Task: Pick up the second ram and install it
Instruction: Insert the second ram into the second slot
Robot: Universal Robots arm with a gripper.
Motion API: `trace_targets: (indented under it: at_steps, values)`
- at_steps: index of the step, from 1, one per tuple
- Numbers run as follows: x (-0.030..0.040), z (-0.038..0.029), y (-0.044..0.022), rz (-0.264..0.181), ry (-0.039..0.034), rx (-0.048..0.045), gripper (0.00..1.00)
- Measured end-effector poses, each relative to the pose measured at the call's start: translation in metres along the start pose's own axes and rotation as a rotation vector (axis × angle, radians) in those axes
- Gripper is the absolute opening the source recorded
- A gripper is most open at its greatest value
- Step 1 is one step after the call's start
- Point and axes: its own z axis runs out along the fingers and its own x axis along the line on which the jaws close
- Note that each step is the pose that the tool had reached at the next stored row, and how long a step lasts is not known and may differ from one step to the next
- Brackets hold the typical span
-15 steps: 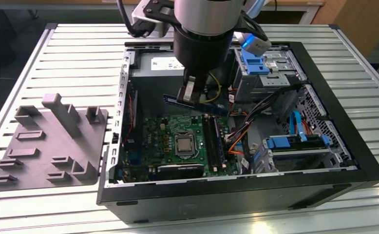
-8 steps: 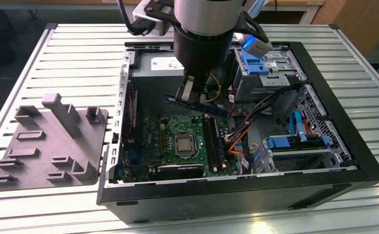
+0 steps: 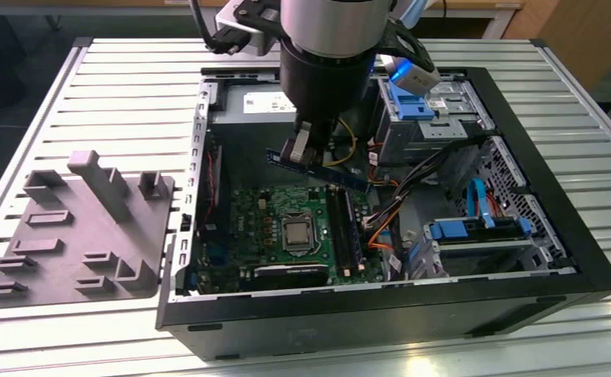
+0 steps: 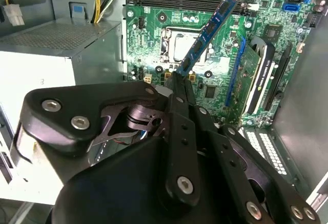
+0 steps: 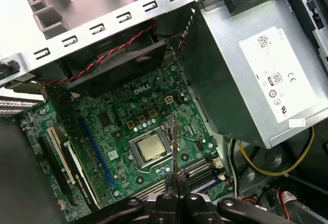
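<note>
Slatted metal tabletop (image 3: 75, 94) is what everything is laid out on, and most of it is taken up by a black PC case (image 3: 389, 314) lying on its side with the panel off. On the exterior view's left, just beside the case, a grey plastic tray (image 3: 75, 236) with upright blocks is parked.

Inside the case, a silver power supply (image 5: 246, 70) is mounted along the far wall as seen in the exterior view. A drive cage (image 3: 421, 106) with blue tabs is set next to it on the exterior view's right. The green motherboard (image 3: 268, 224) is fixed flat to the case floor, and a dark expansion card (image 4: 264, 75) is plugged in upright near one edge of it.

Clutter-wise, a bundle of orange and black cables (image 3: 389, 216) is draped right beside the long black slots (image 3: 345, 228). Yellow wires (image 5: 266, 167) are looped by the power supply, and a twisted red-and-black pair (image 5: 102, 60) is strung along the case wall.

The gripper (image 3: 303, 153) is positioned inside the case opening and is clamped tight on the second ram (image 3: 321, 167), gripped toward one end. The stick is held in the air above the board, tilted, roughly over the CPU socket (image 5: 149, 148). It isn't seated in any slot.
</note>
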Motion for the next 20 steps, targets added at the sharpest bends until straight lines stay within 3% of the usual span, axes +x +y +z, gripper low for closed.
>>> trace_targets:
  at_steps: [20]
  values:
    - [0.0000,0.0001,0.0000,0.110,-0.0067,0.0088,0.12]
